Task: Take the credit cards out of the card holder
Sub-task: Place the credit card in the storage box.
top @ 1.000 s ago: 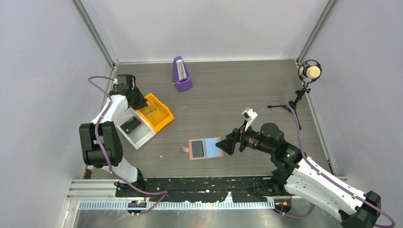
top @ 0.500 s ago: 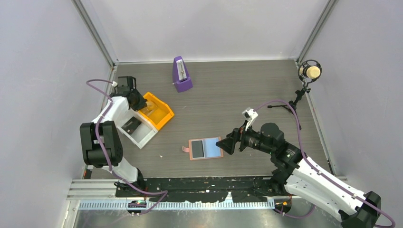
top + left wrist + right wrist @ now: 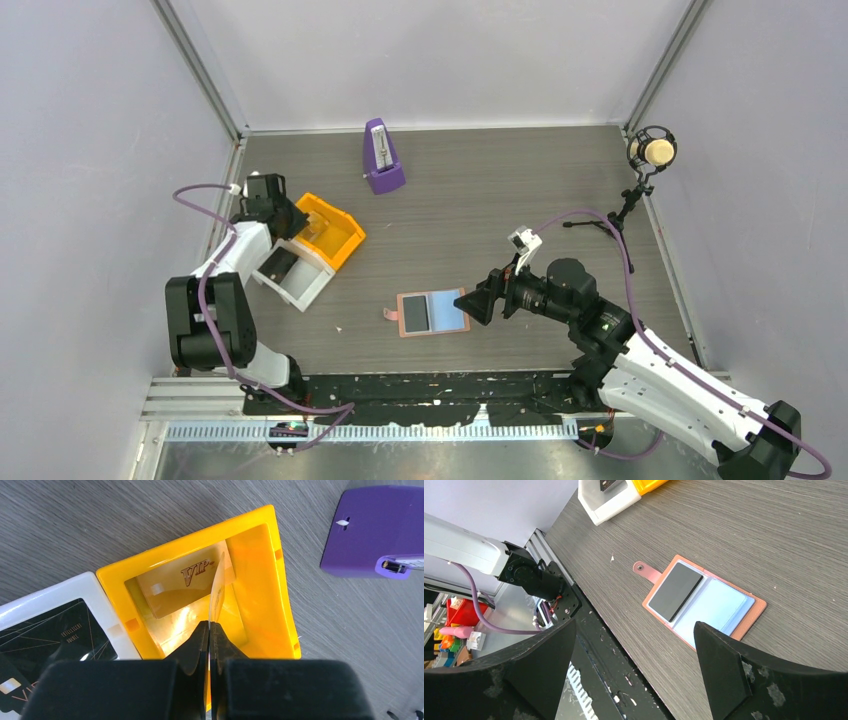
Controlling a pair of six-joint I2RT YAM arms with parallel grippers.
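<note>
The salmon card holder [image 3: 405, 328] lies spread open on the table, with a dark credit card [image 3: 416, 314] on its left inner face. In the right wrist view the card holder [image 3: 751, 616] and that credit card [image 3: 675, 591] lie ahead of the fingers. My right gripper [image 3: 480, 304] [image 3: 635, 625] stands open just right of the holder, holding nothing. My left gripper [image 3: 290, 220] [image 3: 209, 630] is shut on a thin credit card [image 3: 218, 587], seen edge-on, over the orange tray [image 3: 260, 580]. A gold VIP card [image 3: 185, 585] lies inside that tray.
A white tray [image 3: 300, 288] [image 3: 60, 587] touches the orange tray [image 3: 345, 245] on its near left side and holds a black card [image 3: 55, 630]. A purple metronome [image 3: 382, 157] [image 3: 375, 530] stands at the back. A microphone on a stand [image 3: 650, 152] sits at the far right.
The left arm has shifted slightly and its elbow has sunk toward the near left, with the gripper still at the orange tray. The right arm and the holder have not moved.
</note>
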